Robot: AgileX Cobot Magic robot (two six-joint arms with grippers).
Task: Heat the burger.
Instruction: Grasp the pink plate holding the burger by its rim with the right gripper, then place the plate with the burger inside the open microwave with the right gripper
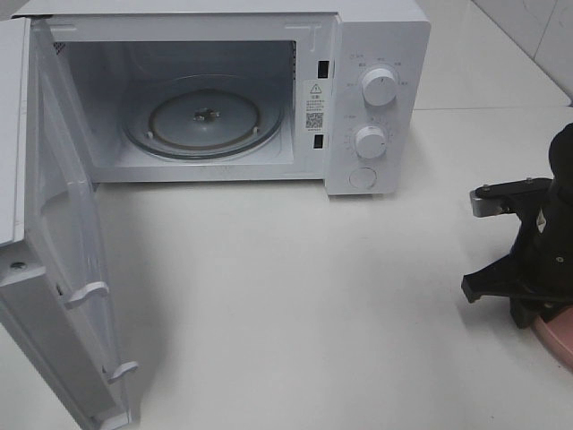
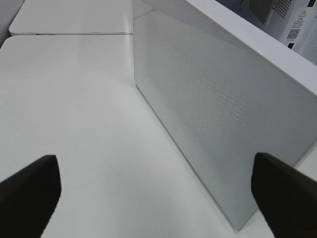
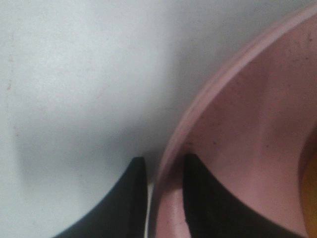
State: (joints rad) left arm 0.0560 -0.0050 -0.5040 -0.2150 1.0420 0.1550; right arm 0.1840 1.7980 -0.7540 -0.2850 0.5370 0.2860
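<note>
White microwave [image 1: 376,54] fills the back of the table [image 1: 295,296], door [image 1: 54,269] swung wide, turntable [image 1: 204,116] bare to receive food. Right of the microwave sits the plate [image 3: 247,148]; a yellow sliver on it is probably the burger [image 3: 313,198]. Narrowed, the right fingers [image 3: 203,203] pinch its rim, one inside, one outside, likely to carry it in. Beside the door the left fingers [image 2: 29,193] gape wide, holding nothing.

White table [image 1: 295,296]: open microwave [image 1: 380,36] at back, pink plate [image 1: 557,340] at right edge.
</note>
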